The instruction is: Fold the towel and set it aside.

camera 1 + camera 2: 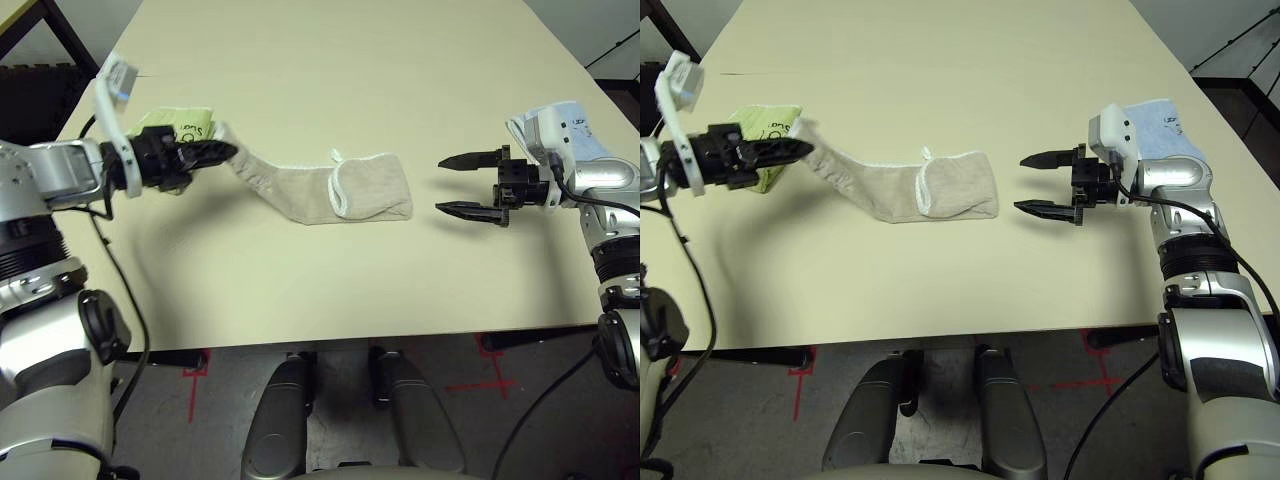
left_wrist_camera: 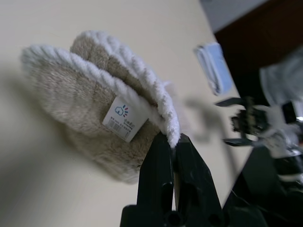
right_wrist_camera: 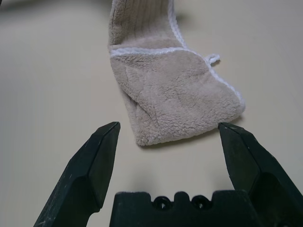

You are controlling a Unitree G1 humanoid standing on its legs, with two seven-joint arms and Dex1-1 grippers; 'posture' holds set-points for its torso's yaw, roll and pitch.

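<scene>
End effector on the robot's left (image 2: 174,149) had its fingertips pressed together on one end of the beige towel (image 1: 372,187), pinching the white stitched edging (image 2: 163,101) and lifting that end off the desk (image 1: 300,290). The towel ran from that raised end down to the middle of the desk, where its other end lay flat and already doubled back on itself, the edging of the turned-in flap (image 3: 161,97) crossing the strip. A small white loop (image 3: 212,58) stuck out from the far long side. The right end effector (image 1: 1032,183) stood spread wide and empty, just beside the folded end, its fingers aimed at it.

The step in hand looked to be the second fold along the length: one end had been turned in, and the other was up and ready to be brought across. The next move called for the left arm to carry its end over the doubled part and lay it down squarely, with the right arm kept clear or steadying the flap. Too low a path could have dragged or opened the first fold. Setting the towel aside, perhaps near the lime-green towel (image 1: 767,180) or the light blue one (image 1: 1160,130), remained to be done.
</scene>
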